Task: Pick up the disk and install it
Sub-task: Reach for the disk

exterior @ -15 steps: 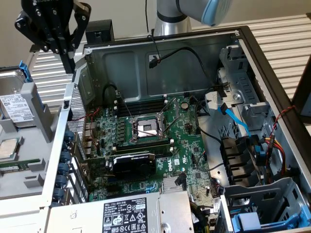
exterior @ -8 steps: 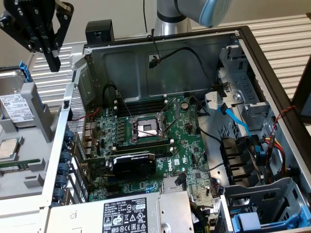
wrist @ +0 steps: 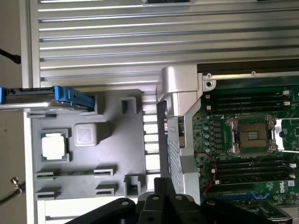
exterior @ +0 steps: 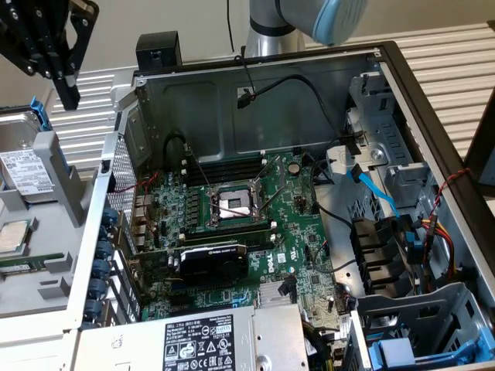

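Hanging with gripper [exterior: 69,97] pressed together, nothing pinched, above the tray's [exterior: 66,185] edge. Slotted in that tray, untouched and near the gripper: disk [exterior: 23,174] with white label showing, clipped in blue carrier [exterior: 39,112]. Set in the tray beside the disk: a chip [exterior: 11,236]. Standing just beside the tray: open case [exterior: 433,131], motherboard [exterior: 232,224] bare inside, grey power supply [exterior: 201,340] along one side

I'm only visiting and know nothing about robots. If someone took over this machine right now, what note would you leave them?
Claw: shut, empty, up above the grey tray beside the open computer case.
Disk: lying in that tray in its blue frame, outside the case; the claw is not touching it.
Done: nothing that shows.
Left: the disk is not yet picked up or installed.
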